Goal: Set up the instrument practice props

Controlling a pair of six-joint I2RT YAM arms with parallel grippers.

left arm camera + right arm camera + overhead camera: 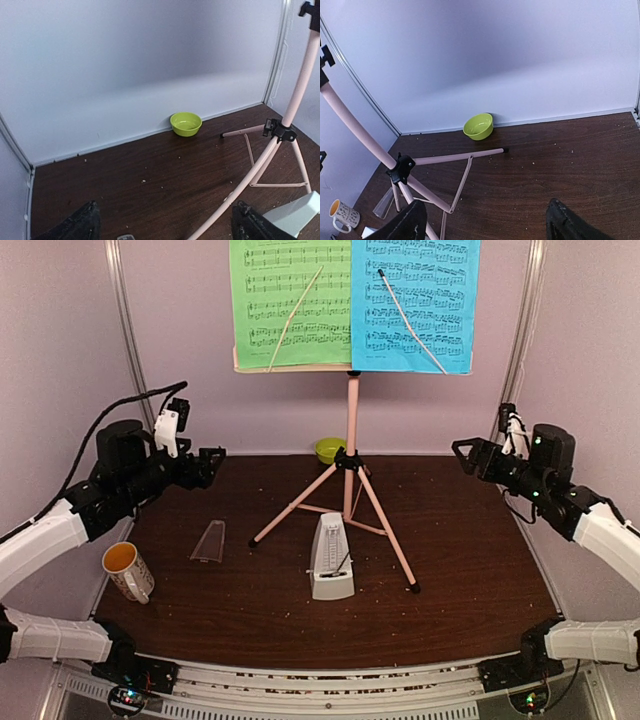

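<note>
Two sheets [290,305] [415,305]; one stand [352,420], metronome [330,558], mug [128,572], bowl [330,449], seemingly one clear cover [209,541].

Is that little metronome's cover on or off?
Off. The clear cover lies on the table, apart from and left of the upright metronome.

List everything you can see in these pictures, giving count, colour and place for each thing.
music stand: one, pink, standing mid-table on its tripod
green music sheet: one, green, left half of the stand's desk
blue music sheet: one, blue, right half of the desk
metronome: one, pale, in front of the stand, uncovered
clear cover: one, transparent, on the table left of the metronome, apart from it
mug: one, white with orange inside, near left table edge
bowl: one, lime green, by the back wall
table: one, dark brown
left gripper: one, black, open, above the table's left side
right gripper: one, black, open, above the right side
</note>
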